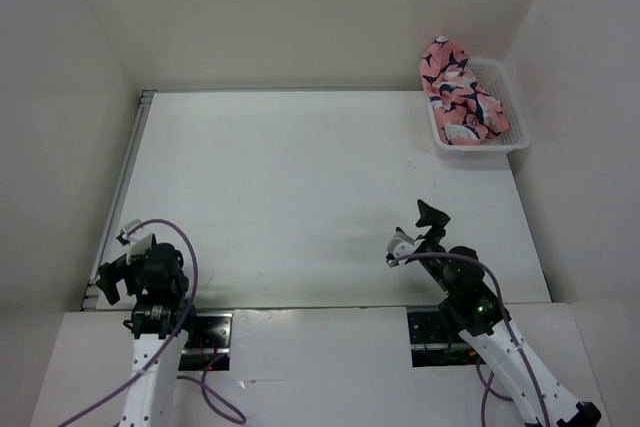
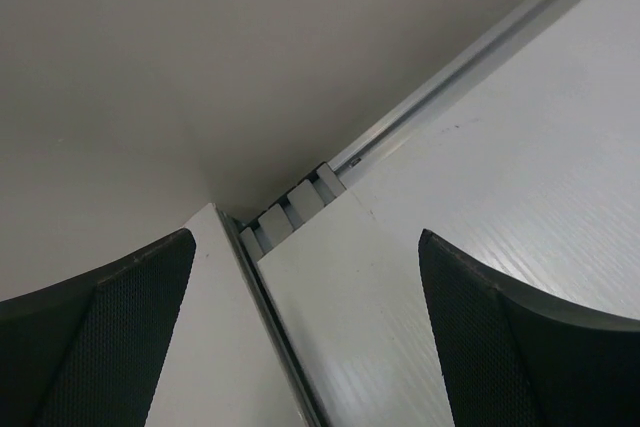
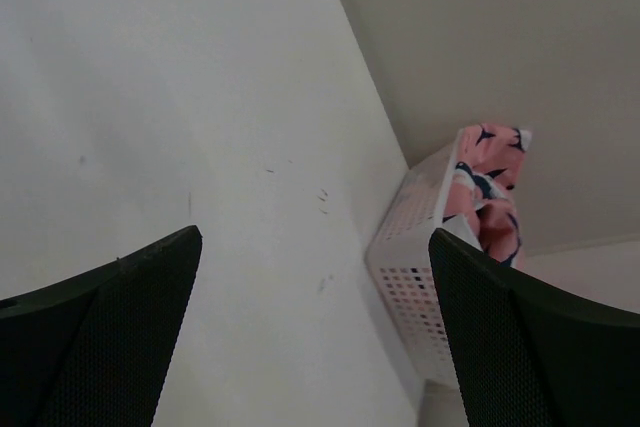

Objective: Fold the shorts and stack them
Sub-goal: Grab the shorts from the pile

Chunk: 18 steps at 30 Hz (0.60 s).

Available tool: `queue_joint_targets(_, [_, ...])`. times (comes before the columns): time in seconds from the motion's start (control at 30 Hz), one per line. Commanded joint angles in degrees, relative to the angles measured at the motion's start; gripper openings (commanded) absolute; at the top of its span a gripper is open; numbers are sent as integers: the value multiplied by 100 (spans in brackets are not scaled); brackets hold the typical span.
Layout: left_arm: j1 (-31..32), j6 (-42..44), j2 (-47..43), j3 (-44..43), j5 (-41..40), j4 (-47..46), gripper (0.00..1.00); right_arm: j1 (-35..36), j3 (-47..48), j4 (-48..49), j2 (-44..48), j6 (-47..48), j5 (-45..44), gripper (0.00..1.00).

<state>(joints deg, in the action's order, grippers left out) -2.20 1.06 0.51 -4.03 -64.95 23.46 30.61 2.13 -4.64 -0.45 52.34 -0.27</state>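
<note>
Top view: white table (image 1: 300, 197) boxed in by pale walls, metal rail (image 1: 128, 177) along its left edge. A white mesh basket (image 1: 480, 147) is seen in the far right corner, with the shorts (image 1: 458, 97) bunched inside it and heaped over the far rim against the back wall. Salmon-pink fabric, navy-and-white print, crumpled, not folded. Left gripper (image 1: 115, 272) is moving at the near left corner, well apart from the shorts. Right gripper (image 1: 432, 215) is raised over the near right part of the table and pointed toward the basket, with bare table between them. Left wrist view: both fingers (image 2: 110, 337) are spread wide, nothing held between them; only the rail, the table corner joint and the wall are framed. No shorts in this view. Right wrist view: fingers (image 3: 100, 337) are likewise spread, nothing gripped. The basket is seen ahead, closer to the right finger, not touched. The shorts are piled above its rim.
</note>
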Motion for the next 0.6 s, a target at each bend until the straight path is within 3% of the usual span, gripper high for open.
queue_joint_targets(0.0, [-9, -106, -78, -299, -734, -1064, 99, 33, -160, -478, 36, 1976, -538, 99])
queue_joint_targets(0.13, [-9, -106, -78, -772, -389, -1213, 99, 33, -99, -476, 36, 1640, -947, 99])
queue_joint_targets(0.27, [-9, -106, -78, -1021, -141, -1615, 100, 33, -99, 198, 36, 1095, -1501, 99])
queue_joint_targets(0.43, [-9, -106, -78, -1152, -10, -2091, 100, 33, 7, 131, 36, 1042, -2011, 99])
queue_joint_targets(0.5, [-9, -106, -78, -1152, 297, -2178, 100, 33, 76, 227, 36, 788, -2343, 99])
queue_joint_targets(0.57, [-9, -106, -78, -1073, 1113, -1917, 100, 33, 225, 176, 36, 392, -2503, 99])
